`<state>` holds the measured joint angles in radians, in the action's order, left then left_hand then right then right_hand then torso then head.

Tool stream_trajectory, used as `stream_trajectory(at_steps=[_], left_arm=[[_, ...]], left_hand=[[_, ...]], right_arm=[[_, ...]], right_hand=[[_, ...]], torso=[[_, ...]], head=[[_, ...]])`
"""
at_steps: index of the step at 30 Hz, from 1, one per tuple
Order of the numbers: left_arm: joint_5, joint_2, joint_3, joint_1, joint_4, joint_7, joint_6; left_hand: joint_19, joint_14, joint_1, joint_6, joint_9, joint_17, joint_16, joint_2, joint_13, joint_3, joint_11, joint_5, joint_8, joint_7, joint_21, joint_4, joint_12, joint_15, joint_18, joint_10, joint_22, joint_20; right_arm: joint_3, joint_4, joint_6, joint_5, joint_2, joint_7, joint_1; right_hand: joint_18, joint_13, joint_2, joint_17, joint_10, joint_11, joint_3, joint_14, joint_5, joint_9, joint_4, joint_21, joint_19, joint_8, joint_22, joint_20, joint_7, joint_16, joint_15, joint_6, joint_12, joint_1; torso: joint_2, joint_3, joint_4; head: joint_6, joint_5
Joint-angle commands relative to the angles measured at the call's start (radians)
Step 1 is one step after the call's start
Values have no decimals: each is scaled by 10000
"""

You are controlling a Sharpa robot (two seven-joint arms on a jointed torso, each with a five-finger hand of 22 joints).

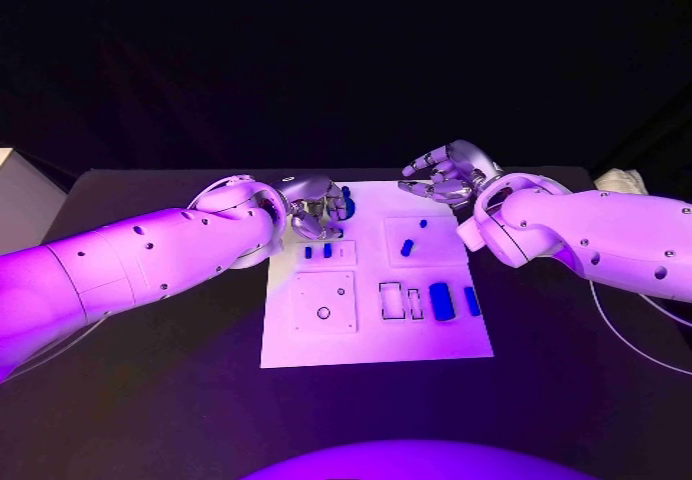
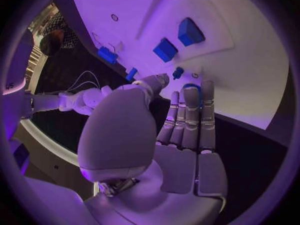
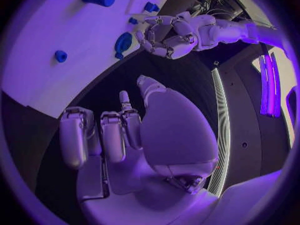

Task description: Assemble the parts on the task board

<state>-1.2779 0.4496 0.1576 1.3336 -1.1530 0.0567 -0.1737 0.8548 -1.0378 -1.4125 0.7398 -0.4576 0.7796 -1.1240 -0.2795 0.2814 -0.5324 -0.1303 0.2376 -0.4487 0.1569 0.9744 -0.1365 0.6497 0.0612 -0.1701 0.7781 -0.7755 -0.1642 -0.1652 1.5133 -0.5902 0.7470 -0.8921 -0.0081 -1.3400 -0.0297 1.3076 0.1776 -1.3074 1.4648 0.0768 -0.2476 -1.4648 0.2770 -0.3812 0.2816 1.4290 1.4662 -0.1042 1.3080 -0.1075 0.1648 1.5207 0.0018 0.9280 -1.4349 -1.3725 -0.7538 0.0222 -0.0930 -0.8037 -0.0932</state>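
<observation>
The white task board (image 1: pixel 375 340) lies mid-table. My left hand (image 1: pixel 310 212) hovers over its far left corner, fingers side by side against a blue oval part (image 1: pixel 346 205). That oval part (image 2: pixel 192 94) shows between the fingertips; whether it is gripped is unclear. In the right wrist view the left hand (image 3: pixel 169 32) curls beside the oval part (image 3: pixel 123 42). Two small blue pegs (image 1: pixel 317 251) stand just nearer. My right hand (image 1: pixel 447 170) hangs past the far right corner, fingers apart, holding nothing. A blue piece (image 1: pixel 407 247) and two long blue parts (image 1: pixel 441 300) sit on the board's right half.
A square plate with holes (image 1: pixel 323 300) and empty slots (image 1: pixel 391 300) occupy the board's near part. White cables (image 1: pixel 635 310) trail on the table under my right arm. A pale box (image 1: pixel 18 200) stands at the table's left edge.
</observation>
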Motion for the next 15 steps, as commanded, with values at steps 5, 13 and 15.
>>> stream_trajectory(at_steps=[5, 13, 15], left_arm=[[-369, -125, -1, -5, 41, -72, 622], [-480, -347, 3, -7, 289, -151, 897], [-496, -385, 3, -7, 345, -170, 938]], left_hand=[[98, -285, 45, 232, 150, 273, -421, 72, -107, 68, 48, 16, 120, -7, 119, 22, -41, -10, -131, 184, -70, 13], [135, -480, -228, 628, 334, 450, -880, 232, -283, -209, 120, 56, 187, -7, 337, 275, -48, -79, -136, 455, -248, 67], [209, -631, -265, 711, 387, 608, -1080, 271, -323, -299, 150, 48, 214, -5, 482, 350, -28, -105, -120, 562, -391, 88]], right_arm=[[3, 3, 62, 10, 14, 129, 5], [3, -1, 61, 11, 38, 132, 5], [3, 0, 60, 11, 45, 132, 5]], right_hand=[[-75, 1594, -11, -1361, 42, 31, -34, -749, 67, 16, 7, -28, 128, -36, 1802, -69, 1, -56, 54, -41, 40, 55], [-76, 1591, -14, -1362, 39, 31, -44, -748, 75, 17, 4, -35, 125, -37, 1800, -68, 1, -57, 53, -42, 44, 53], [-76, 1591, -14, -1362, 39, 31, -44, -748, 75, 17, 4, -35, 125, -37, 1800, -68, 1, -57, 53, -42, 44, 53]], torso=[[16, 4, -11], [14, -4, -10], [16, -1, -6]], head=[[-14, -19], [-19, -17], [-19, -19]])
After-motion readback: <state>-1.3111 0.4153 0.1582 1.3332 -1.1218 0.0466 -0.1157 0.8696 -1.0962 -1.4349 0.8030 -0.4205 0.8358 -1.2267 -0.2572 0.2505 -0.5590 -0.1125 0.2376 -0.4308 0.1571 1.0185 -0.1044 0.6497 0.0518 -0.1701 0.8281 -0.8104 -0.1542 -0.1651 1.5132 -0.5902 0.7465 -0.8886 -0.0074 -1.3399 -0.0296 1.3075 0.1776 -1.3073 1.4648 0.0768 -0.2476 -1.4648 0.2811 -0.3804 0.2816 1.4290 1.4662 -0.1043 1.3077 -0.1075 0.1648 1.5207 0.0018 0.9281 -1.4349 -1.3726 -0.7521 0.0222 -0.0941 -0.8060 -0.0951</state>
